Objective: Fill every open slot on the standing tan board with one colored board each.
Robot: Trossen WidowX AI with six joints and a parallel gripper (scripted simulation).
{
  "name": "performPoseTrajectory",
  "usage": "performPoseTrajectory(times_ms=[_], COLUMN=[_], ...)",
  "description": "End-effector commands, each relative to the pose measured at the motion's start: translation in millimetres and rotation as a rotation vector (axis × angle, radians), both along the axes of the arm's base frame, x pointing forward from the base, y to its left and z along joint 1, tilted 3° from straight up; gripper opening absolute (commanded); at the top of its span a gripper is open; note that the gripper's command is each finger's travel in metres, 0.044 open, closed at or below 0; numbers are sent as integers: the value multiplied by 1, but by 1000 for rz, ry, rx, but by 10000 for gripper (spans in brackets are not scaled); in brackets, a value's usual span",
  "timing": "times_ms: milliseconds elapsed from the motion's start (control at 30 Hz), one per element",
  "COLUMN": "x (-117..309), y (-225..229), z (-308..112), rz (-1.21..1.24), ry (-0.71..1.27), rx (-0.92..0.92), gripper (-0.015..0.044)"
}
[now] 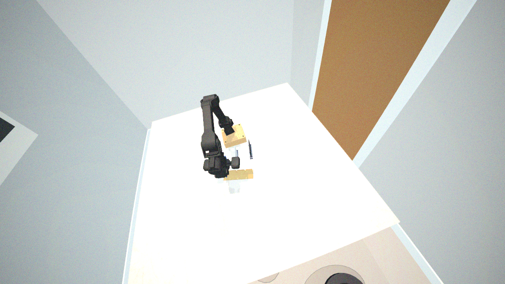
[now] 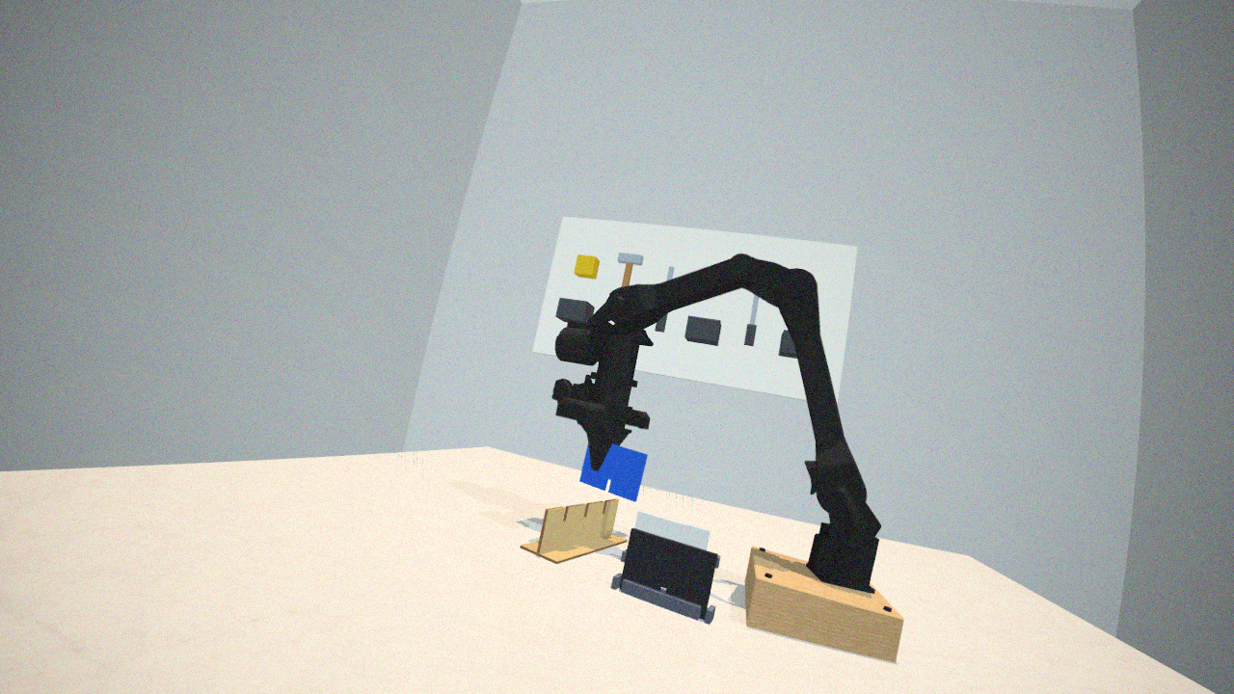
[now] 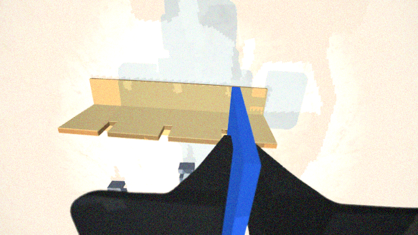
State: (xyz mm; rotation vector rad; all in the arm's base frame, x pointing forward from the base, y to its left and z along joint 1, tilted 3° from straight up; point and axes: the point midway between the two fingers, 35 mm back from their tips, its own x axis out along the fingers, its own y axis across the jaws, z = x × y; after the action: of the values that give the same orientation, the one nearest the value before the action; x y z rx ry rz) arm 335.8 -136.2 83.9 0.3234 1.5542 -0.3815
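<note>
Pale table under grey walls. Our end effector pinches blue board above tan board. Risk: sideways misalignment could land notch beside slot, jamming or tipping tan board.

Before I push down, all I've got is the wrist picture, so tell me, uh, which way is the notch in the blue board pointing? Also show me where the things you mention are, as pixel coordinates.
Observer: Down. The exterior view shows the notch [image 2: 608, 486] in the lower edge of the blue board [image 2: 615, 472] [image 3: 243, 160].
Operator: And is it touching the tan board yet?
Observer: No, the exterior view shows a gap between the blue board's lower edge and the top of the tan board [image 1: 239, 174] [image 2: 569, 528] [image 3: 189, 123].
</note>
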Motion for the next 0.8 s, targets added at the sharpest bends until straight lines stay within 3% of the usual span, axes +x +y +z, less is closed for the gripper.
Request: performPoseTrajectory(times_ms=[0,767], x=[0,0], y=[0,0], z=[-2,-17], rz=[-3,-4], ry=[-2,-3], rx=[3,4], gripper=[0,0])
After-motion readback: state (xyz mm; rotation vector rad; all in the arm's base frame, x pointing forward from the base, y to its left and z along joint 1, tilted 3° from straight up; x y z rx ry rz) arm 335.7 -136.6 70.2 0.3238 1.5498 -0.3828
